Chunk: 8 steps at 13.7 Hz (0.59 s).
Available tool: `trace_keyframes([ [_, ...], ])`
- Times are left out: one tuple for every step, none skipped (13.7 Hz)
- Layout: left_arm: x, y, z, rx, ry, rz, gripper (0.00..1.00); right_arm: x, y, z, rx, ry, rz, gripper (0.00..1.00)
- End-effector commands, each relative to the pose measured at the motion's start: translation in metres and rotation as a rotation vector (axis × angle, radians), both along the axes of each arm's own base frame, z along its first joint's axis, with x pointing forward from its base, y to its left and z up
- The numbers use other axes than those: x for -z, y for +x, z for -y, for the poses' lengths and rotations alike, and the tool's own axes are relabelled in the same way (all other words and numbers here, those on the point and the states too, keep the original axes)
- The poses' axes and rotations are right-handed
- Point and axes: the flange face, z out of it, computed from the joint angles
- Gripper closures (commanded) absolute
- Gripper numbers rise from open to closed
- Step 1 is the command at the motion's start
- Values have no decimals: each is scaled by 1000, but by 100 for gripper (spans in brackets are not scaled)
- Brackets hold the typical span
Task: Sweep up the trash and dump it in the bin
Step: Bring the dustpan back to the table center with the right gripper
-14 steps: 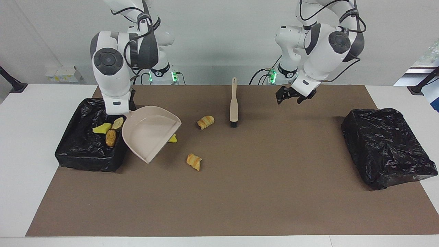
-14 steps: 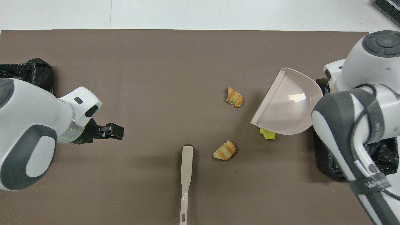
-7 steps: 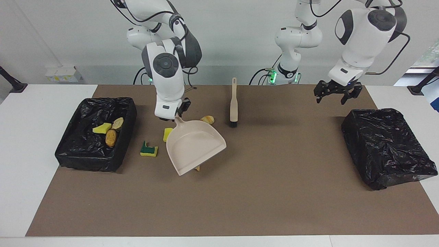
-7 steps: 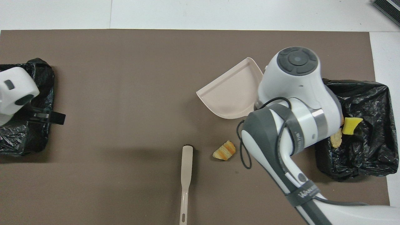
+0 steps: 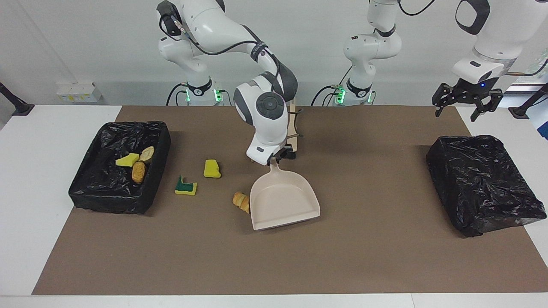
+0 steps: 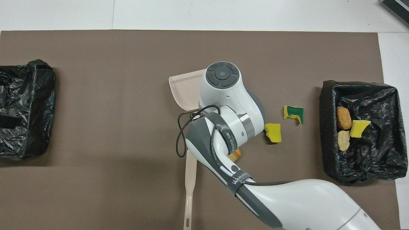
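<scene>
Trash [image 5: 212,168] scraps on brown mat [image 5: 274,256], right claw [image 5: 277,157] clamping dustpan [image 5: 284,203], left claw [image 5: 466,99] spread.

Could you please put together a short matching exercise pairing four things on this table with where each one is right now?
Things:
1. dustpan
2. striped bread piece
3. green-backed sponge
4. left gripper

Places:
A. on the mat between the bin and the plain yellow sponge bit
B. held by the right gripper, mouth pointing away from the robots
C. in the air at the left arm's end of the table
D. on the mat right beside the dustpan's edge

Pairs: 1-B, 2-D, 3-A, 4-C
</scene>
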Motion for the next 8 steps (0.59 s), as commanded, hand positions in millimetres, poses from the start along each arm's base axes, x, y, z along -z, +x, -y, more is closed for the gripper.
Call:
trace_keyframes([
  [-1,-9,1,-41,-59,-56,0,-5,7,-20,79,94,-3,100],
  [-1,-9,8,-132,-101,-53,0,-7,7,-24,113,110,3,100],
  [0,-9,14,-197,-104,-55,0,-11,12,-26,213,158,12,100],
  [0,-9,15,-225,-105,-56,0,-1,10,-27,238,172,16,100],
  [0,-9,15,-231,-105,-57,0,3,7,-27,235,169,11,100],
  [-1,-10,17,-257,-106,-54,0,3,6,-25,234,166,10,100],
  [-1,-9,17,-292,-107,-49,0,3,4,-26,231,162,4,100],
  [-1,-9,17,-301,-107,-47,0,3,2,-26,227,156,-6,93],
])
